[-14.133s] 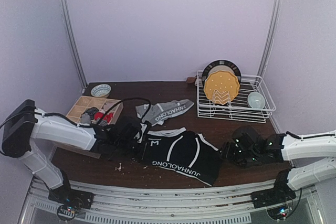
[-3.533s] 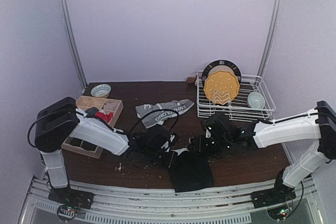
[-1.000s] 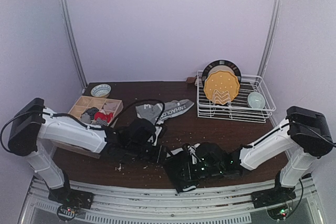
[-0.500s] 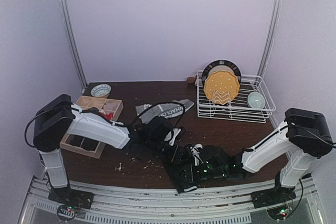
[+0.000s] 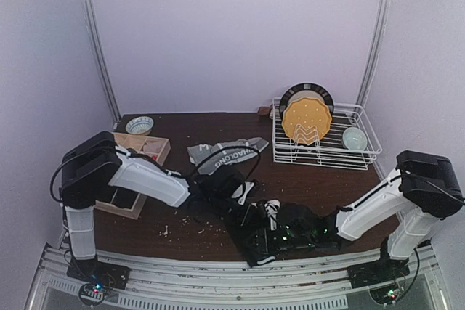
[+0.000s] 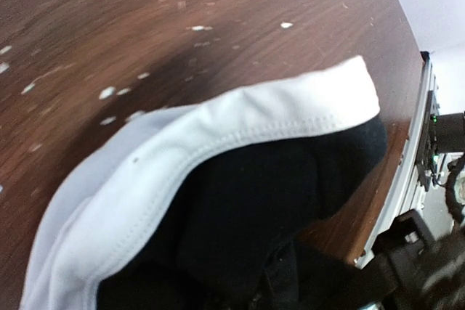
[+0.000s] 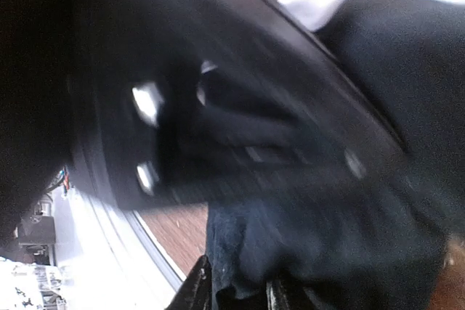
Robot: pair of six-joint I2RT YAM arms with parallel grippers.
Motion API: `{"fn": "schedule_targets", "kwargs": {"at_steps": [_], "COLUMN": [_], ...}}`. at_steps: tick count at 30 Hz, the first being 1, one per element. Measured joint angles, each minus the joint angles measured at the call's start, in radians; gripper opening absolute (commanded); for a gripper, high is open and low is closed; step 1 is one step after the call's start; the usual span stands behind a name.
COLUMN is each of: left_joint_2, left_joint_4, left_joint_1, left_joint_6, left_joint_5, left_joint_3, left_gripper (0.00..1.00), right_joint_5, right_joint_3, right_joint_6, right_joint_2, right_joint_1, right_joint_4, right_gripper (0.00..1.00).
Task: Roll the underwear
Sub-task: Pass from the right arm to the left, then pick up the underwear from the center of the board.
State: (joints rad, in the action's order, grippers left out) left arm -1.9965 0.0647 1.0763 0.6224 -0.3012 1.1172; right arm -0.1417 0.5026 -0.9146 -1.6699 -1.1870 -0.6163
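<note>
The black underwear [image 5: 258,250] with a white waistband [image 5: 272,208] lies bunched near the table's front edge, between both grippers. My left gripper [image 5: 245,202] is at its left end. In the left wrist view the black cloth [image 6: 276,179] and its waistband [image 6: 218,128] drape over my fingers and hide them. My right gripper [image 5: 267,236] is at the cloth's right side. In the right wrist view my right gripper [image 7: 236,292] is shut with black cloth [image 7: 290,245] pinched between its tips. A grey underwear with white lettering [image 5: 227,154] lies farther back.
A wooden compartment box [image 5: 150,147] sits at the left, with a small bowl [image 5: 139,125] behind it. A white wire dish rack [image 5: 327,152] at the back right holds a yellow plate [image 5: 306,120] and a bowl [image 5: 354,138]. Crumbs [image 5: 196,226] are scattered near the front edge.
The spread black underwear has been folded into a narrow bundle and drawn toward the front edge. In the last second my left gripper moved right onto it; the right gripper stayed on it.
</note>
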Motion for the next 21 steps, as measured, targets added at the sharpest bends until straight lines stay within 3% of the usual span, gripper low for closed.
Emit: {"fn": "schedule_targets", "kwargs": {"at_steps": [9, 16, 21], "left_joint_2": [0.087, 0.048, 0.048], "left_joint_4": [0.218, 0.402, 0.467], "left_joint_1": [-0.056, -0.073, -0.089], "left_joint_6": [0.13, 0.212, 0.224], "left_joint_5": [-0.003, -0.04, -0.039], "left_joint_3": [-0.183, -0.241, -0.253], "left_gripper": [0.0, 0.0, 0.0], "right_joint_5": [0.09, 0.109, 0.148], "right_joint_3": [0.0, 0.001, 0.003], "right_joint_6": [0.002, 0.016, 0.031], "right_joint_2": [0.064, 0.143, 0.32], "right_joint_1": [-0.057, -0.069, -0.071], "right_joint_4": [0.12, 0.217, 0.361], "right_gripper": [0.31, 0.51, 0.69]}}
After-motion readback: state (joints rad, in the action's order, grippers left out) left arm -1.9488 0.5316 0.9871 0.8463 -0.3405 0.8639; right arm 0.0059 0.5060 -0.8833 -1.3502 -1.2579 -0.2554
